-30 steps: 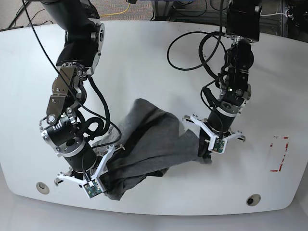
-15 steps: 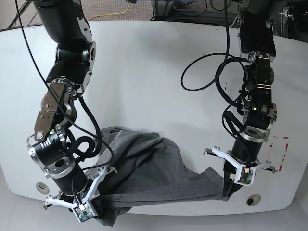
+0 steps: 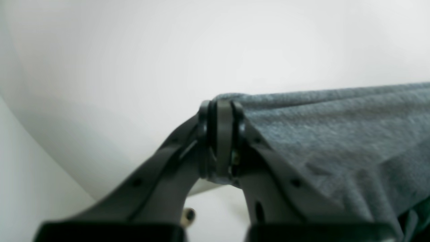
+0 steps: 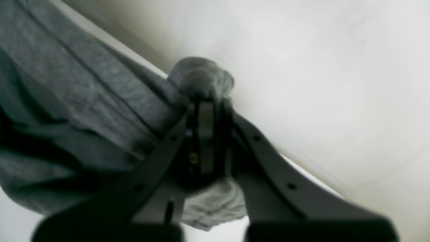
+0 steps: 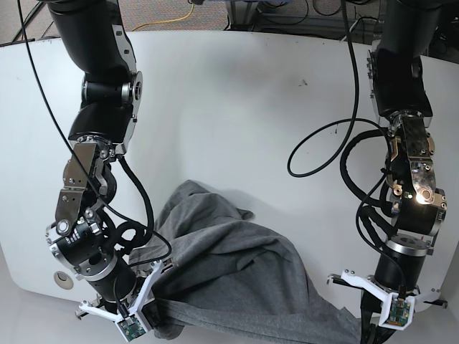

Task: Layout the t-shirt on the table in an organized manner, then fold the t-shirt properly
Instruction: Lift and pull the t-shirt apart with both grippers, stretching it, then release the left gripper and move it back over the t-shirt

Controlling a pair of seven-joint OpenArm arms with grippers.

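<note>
- Left wrist view: the left gripper (image 3: 220,134) has its dark fingers pressed together on an edge of the grey t-shirt (image 3: 336,134). The cloth runs off to the right as a taut, slightly ribbed sheet, its top hem nearly level. Behind it lies the pale surface beyond the table's edge, and a paler strip shows at far left.
- Right wrist view: the right gripper (image 4: 205,134) pinches a bunched wad of the t-shirt (image 4: 84,101); a knob of cloth pokes out above the fingertips and more hangs below them. The rest of the shirt spreads to the left in long folds with a seam line across it. The pale surface beyond the table's edge fills the right side, blurred.
- Base view: the t-shirt (image 5: 237,265) lies at the near edge of the table (image 5: 237,93), stretched between the two arms, with a rumpled peak toward the table's middle and its lower hem pulled in a line along the front edge. The right gripper (image 5: 147,315) holds the corner on this view's left; the left gripper (image 5: 369,326) holds the corner on this view's right, at the bottom of the frame. A round grommet hole (image 5: 63,279) sits just left of the right arm. Black cables (image 5: 323,143) loop beside the left arm.
</note>
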